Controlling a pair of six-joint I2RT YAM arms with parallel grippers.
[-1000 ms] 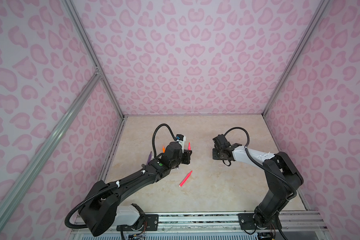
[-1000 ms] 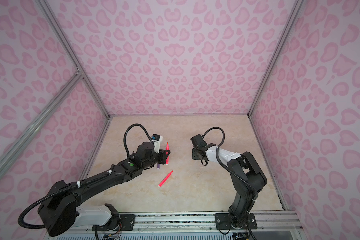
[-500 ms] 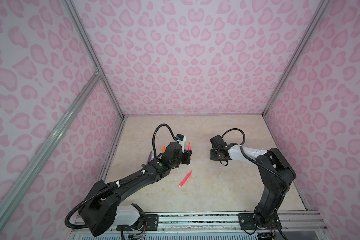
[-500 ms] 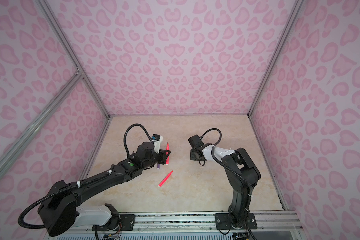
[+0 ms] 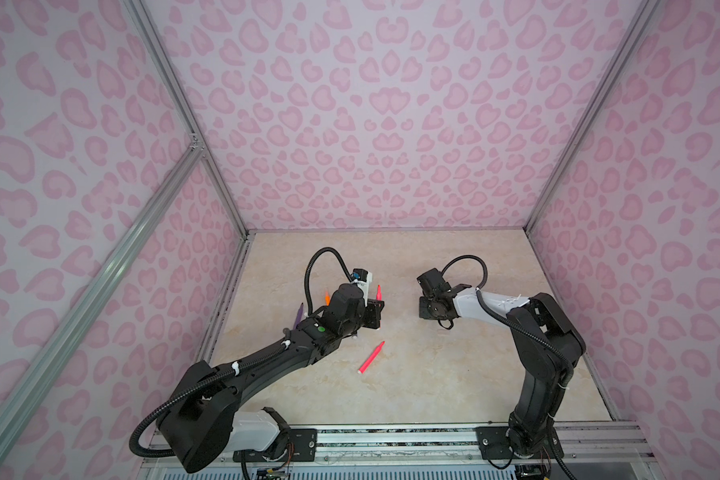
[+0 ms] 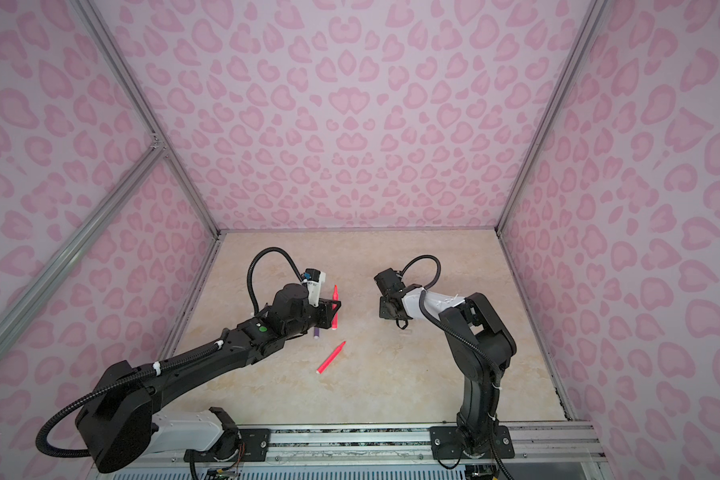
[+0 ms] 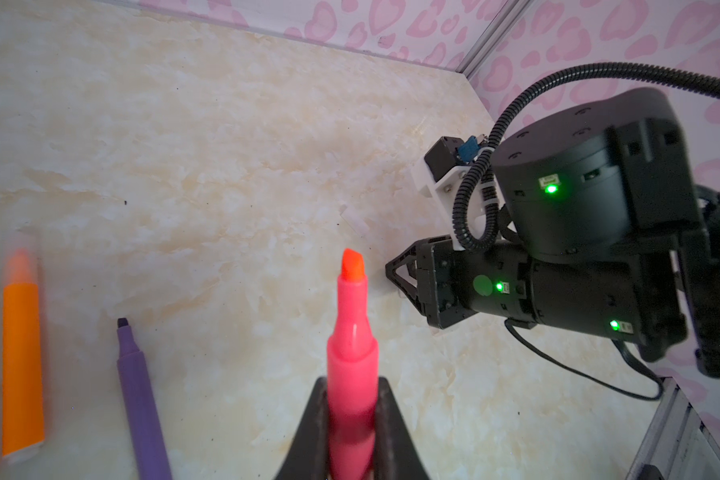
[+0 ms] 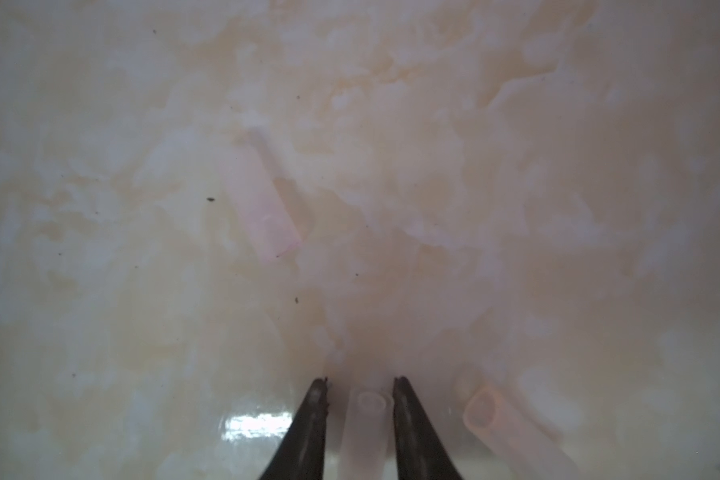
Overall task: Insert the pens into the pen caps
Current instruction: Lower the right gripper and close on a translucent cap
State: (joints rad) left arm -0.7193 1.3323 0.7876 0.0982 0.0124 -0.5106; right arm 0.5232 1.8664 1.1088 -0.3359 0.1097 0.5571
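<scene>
While the left gripper (image 7: 352, 382) is clamped on one pink pen (image 7: 352, 324), I count another pink (image 5: 371, 358), two orange (image 5: 327, 297) and two purple (image 5: 299, 311) lying on the table (image 5: 433, 395), plus three caps (image 8: 262, 199). The right gripper (image 8: 360, 384) has its jaws either side of one cap (image 8: 366, 419), can't tell if it's pinched. Since a second ago the right arm (image 5: 537, 332) swung in slightly, the left arm (image 5: 267, 361) hasn't budged.

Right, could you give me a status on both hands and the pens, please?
Left hand shut on pink-red pen, tip bare. Right hand open astride clear cap, not yet clamped. Second cap close beside it.
</scene>
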